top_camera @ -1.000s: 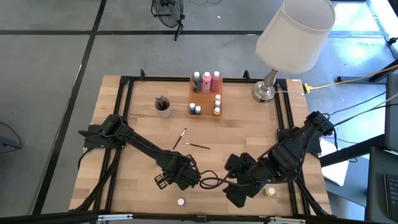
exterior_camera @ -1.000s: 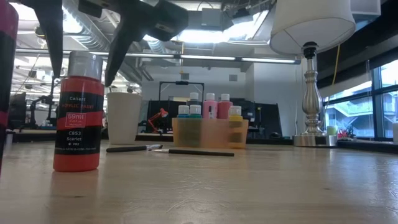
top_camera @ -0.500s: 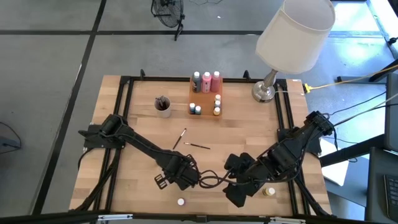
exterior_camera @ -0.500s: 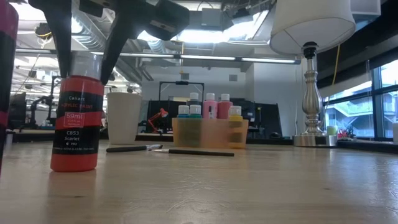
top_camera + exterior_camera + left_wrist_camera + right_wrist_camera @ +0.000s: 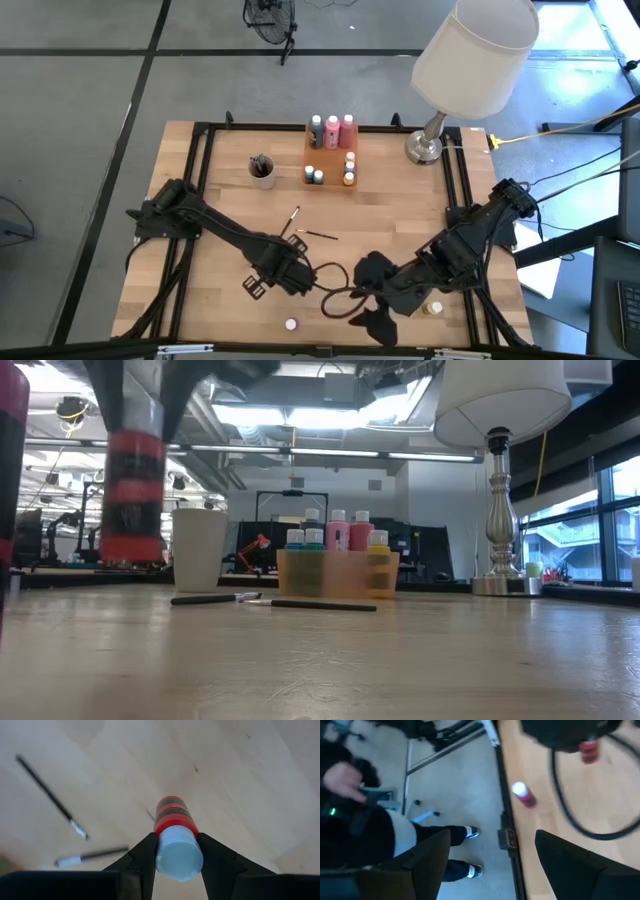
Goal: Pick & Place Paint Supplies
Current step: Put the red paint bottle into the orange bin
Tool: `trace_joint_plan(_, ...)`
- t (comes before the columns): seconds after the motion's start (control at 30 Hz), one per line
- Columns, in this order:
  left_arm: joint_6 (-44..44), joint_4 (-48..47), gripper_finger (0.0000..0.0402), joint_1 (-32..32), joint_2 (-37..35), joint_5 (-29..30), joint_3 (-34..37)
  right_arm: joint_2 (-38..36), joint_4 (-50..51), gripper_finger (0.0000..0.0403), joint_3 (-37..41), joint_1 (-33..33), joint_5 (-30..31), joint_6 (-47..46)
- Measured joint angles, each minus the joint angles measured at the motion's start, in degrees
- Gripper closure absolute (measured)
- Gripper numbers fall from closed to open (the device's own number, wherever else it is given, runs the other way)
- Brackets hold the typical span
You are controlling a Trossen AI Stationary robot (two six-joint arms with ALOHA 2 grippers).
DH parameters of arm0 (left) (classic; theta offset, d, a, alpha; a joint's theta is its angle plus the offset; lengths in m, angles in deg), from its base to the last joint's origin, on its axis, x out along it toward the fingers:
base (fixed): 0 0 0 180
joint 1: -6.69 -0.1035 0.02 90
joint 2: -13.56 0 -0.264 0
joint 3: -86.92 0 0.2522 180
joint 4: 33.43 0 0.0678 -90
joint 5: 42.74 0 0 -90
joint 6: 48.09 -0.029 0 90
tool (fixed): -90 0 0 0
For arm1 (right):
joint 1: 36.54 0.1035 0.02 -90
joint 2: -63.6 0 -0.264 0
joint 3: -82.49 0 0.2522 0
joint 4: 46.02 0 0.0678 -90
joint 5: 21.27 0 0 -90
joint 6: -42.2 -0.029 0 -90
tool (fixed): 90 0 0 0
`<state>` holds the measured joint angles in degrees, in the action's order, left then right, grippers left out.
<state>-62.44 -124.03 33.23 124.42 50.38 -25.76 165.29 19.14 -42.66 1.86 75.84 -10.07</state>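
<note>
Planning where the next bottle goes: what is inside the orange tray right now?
The orange tray holds three tall bottles at the back and small white-capped pots in front. Its floor is only partly covered.

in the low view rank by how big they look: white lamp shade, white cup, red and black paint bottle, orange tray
1. white lamp shade, cut off by the frame's edge
2. red and black paint bottle, though it hangs nearest the camera, which inflates it
3. translucent orange tray and tall white cup: look alike in area, unranked
</note>
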Motion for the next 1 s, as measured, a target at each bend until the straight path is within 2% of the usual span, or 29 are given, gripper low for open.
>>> trace_joint_plan(0.3, 11.8, -13.4, 0.0284, 0.7, -4.1, 5.2, -7.0, 0.0, -3.0, 0.0107, 0.0, 0.8, -7.6, 9.5)
trace_joint_plan(0.4, 13.9, -12.9, 0.0284, 0.0, -6.7, 6.3, -9.0, -0.4, -3.0, 0.0107, 0.0, 1.2, -10.0, 11.7)
trace_joint_plan(0.6, 18.6, -13.3, 0.0284, -3.7, -9.8, 14.4, -14.1, -1.4, -2.4, 0.0107, 0.0, 2.9, -13.2, 15.5)
trace_joint_plan(0.8, 16.1, -13.2, 0.0284, -9.8, -12.6, 20.1, -16.6, -1.9, 0.2, 0.0107, 0.0, 3.0, -13.4, 18.5)
trace_joint_plan(1.0, 6.1, -13.2, 0.0284, -18.4, -13.7, 21.2, -19.7, -3.9, 3.5, 0.0107, 0.0, 0.2, -13.3, 19.3)
